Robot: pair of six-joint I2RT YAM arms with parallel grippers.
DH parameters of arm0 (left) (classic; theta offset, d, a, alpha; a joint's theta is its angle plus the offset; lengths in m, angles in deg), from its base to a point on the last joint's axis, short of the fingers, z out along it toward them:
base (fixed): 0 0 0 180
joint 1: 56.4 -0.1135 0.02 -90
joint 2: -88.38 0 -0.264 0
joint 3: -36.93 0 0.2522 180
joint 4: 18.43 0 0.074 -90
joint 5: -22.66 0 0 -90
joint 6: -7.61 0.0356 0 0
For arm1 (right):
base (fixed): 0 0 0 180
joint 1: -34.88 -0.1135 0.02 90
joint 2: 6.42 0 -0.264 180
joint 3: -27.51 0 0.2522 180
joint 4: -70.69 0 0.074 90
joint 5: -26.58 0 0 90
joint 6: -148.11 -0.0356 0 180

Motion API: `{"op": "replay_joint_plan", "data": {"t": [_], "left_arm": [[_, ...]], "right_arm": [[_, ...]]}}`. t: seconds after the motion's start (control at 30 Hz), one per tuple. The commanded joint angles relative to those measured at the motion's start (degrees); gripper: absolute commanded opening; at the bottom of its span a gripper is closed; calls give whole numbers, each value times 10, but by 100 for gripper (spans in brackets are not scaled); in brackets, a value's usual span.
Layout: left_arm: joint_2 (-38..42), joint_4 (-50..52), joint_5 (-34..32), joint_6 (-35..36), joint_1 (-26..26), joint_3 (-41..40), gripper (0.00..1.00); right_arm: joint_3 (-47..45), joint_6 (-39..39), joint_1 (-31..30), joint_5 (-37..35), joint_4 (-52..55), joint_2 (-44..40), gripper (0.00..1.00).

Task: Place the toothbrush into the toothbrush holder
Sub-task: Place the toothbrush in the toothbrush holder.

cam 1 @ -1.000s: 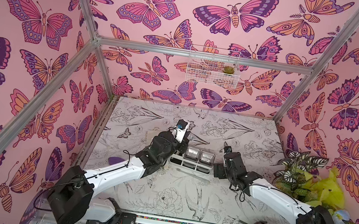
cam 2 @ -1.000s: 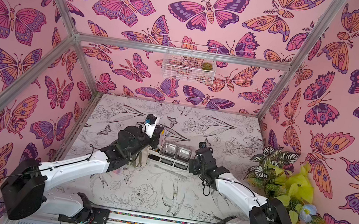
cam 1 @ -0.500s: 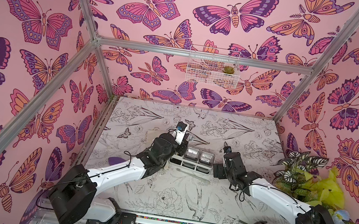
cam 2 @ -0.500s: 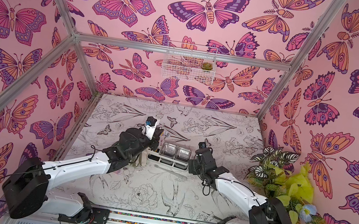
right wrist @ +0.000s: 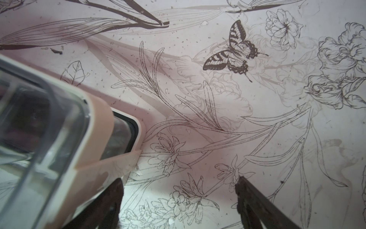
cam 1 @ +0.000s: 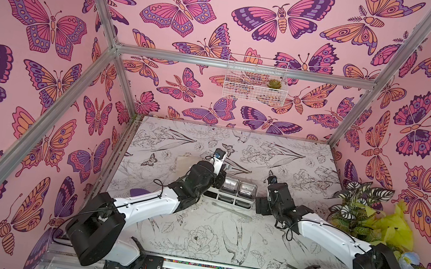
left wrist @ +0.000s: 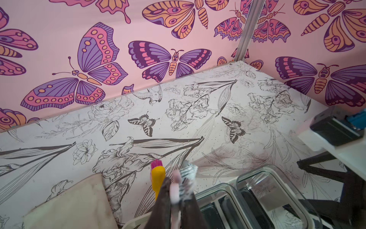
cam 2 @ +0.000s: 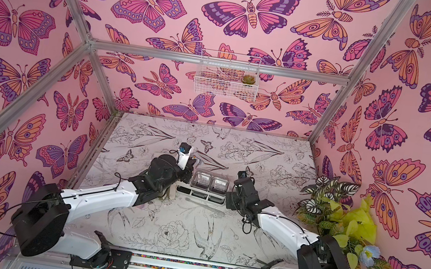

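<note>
White plastic, both top views: toothbrush holder (cam 1: 232, 201) stands on the counter (cam 1: 190, 240); clear slim stick (cam 1: 228, 210) just in front.
Left wrist view: left gripper (left wrist: 177, 198) jaws clamped on pale toothbrush (left wrist: 175, 184) at the holder's left end; yellow toothbrush (left wrist: 157, 178) just beside it.
Right wrist view: right gripper (right wrist: 178, 181) jaws wide apart, gripping nothing; one finger (right wrist: 111, 202) just beside the holder's right end.

toothbrush holder (cam 1: 229, 202): I am counting one
clear cups (cam 1: 230, 184): I am counting two
toothbrush heads (left wrist: 157, 174): I am counting three
wire basket (cam 1: 253, 95): counting one
</note>
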Motion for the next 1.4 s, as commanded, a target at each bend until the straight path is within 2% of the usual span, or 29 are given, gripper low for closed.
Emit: {"op": "replay_joint_plan", "data": {"t": [0.0, 0.4, 1.0, 1.3, 1.37], "left_arm": [[-4, 14, -13, -12, -2, 5, 0], [-18, 9, -16, -12, -2, -1, 0], [-13, -113, 12, 13, -2, -71, 0], [-25, -122, 12, 16, -2, -76, 0], [-25, -122, 9, 15, -1, -77, 11]], "right_arm": [[19, -2, 2, 4, 13, 4, 90], [21, -2, 2, 5, 14, 8, 90], [24, -1, 2, 6, 15, 17, 90], [25, -1, 2, 6, 15, 19, 90], [25, -1, 2, 5, 16, 19, 90]]}}
